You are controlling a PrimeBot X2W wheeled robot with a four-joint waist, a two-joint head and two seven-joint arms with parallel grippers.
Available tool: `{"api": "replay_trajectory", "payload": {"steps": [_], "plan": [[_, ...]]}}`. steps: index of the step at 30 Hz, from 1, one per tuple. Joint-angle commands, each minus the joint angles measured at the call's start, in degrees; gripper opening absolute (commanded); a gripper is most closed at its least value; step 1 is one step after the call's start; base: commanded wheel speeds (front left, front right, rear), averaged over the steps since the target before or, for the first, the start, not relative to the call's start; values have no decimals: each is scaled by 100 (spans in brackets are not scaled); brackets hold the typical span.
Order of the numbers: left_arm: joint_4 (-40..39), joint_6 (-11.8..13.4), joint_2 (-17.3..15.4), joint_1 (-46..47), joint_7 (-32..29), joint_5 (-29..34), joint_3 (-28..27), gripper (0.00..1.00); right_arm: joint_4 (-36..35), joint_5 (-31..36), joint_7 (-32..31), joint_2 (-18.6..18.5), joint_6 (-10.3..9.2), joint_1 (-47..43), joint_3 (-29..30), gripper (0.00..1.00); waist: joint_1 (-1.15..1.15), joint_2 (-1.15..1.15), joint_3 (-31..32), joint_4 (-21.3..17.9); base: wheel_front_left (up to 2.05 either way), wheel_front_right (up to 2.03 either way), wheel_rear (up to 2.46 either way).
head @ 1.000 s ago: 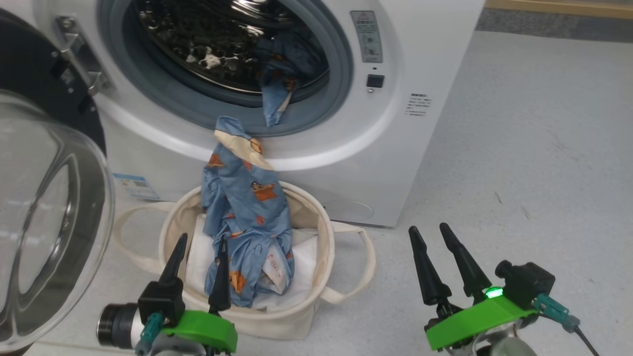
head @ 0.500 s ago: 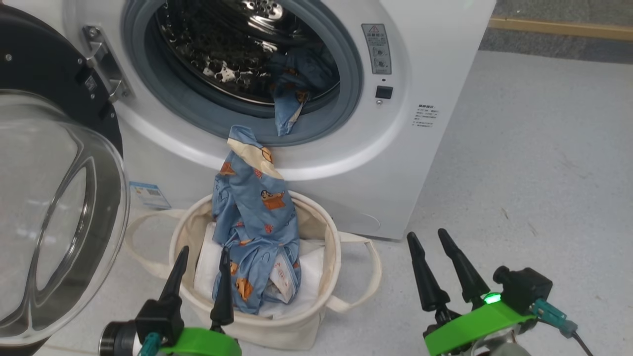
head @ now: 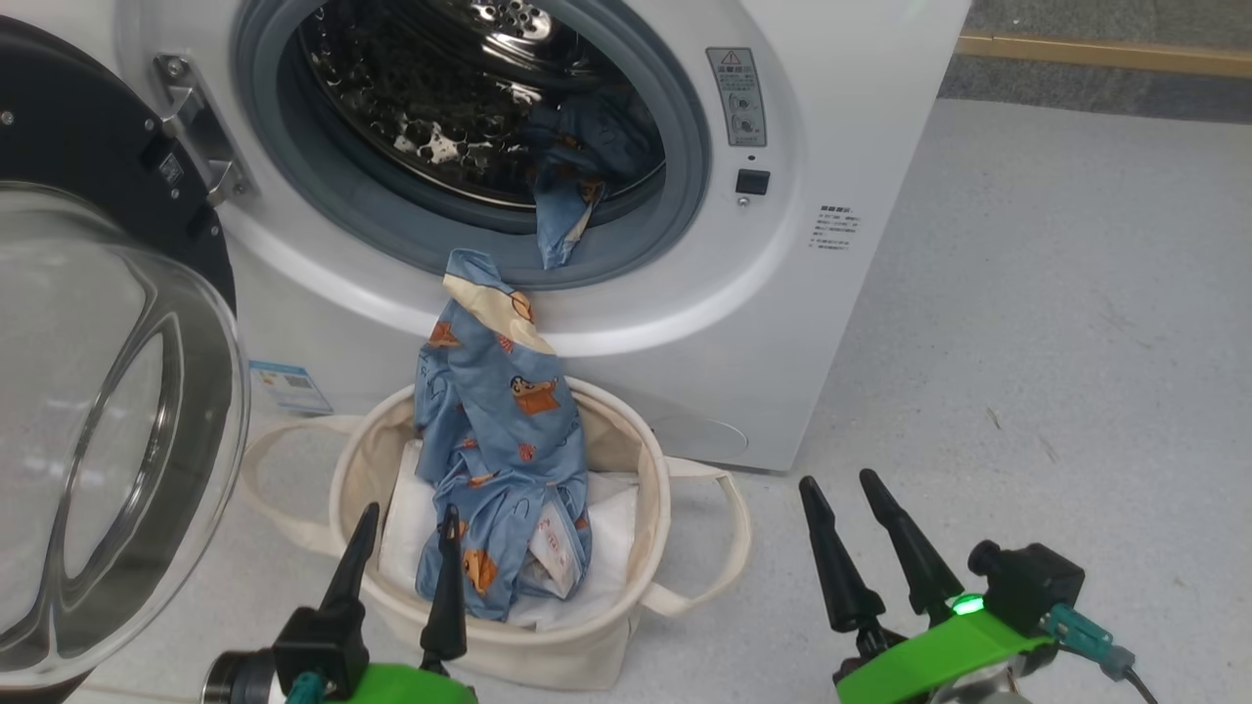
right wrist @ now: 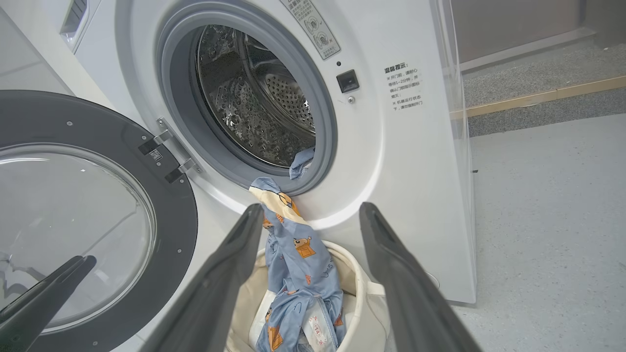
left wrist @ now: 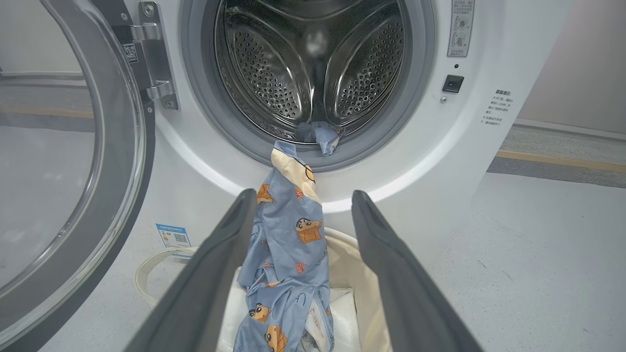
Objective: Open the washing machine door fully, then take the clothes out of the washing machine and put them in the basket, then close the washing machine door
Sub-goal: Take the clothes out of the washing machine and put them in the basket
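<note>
Low before the white front-loading washing machine [head: 782, 323], left gripper [head: 410, 510] and right gripper [head: 837, 479] point forward, long dark fingers spread wide, holding nothing; round cream canvas basket [head: 548, 653] contains plain white sheet [head: 611, 518] and light blue cartoon-print clothes [head: 499, 411] draped down from the opening's rim; black-rimmed glass door [head: 98, 411] stands open, left.

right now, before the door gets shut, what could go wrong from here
1. The blue cartoon-print garment hangs from the opening's lower lip into the canvas basket; shutting the washing machine door now would probably pinch it.
2. A second printed garment lies in the drum, its end over the grey gasket; easy to leave behind or trap.
</note>
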State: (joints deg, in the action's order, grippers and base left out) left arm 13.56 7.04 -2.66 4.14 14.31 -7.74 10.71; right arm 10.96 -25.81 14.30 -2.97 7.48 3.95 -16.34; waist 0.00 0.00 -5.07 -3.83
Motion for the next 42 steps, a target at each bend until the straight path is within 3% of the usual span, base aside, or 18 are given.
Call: {"api": "replay_trajectory", "payload": {"steps": [1,22,35,42], "plan": [[-208,10,-22,179,69,-23,-152,100,-187,-39,70,10,1,128,-131,100,0,0,-26,5,0,0,0],[111,247,-22,509,69,-23,-100,100,-315,-27,70,10,1,322,-82,100,0,0,-545,-69,0,0,0],[1345,330,-42,2100,69,183,-76,100,-545,-66,70,10,1,857,-67,100,0,0,-1815,-381,0,0,0],[2192,246,-78,3150,69,82,-274,100,-614,-134,70,10,1,1118,-27,100,0,0,-2352,-606,0,0,0]]}}
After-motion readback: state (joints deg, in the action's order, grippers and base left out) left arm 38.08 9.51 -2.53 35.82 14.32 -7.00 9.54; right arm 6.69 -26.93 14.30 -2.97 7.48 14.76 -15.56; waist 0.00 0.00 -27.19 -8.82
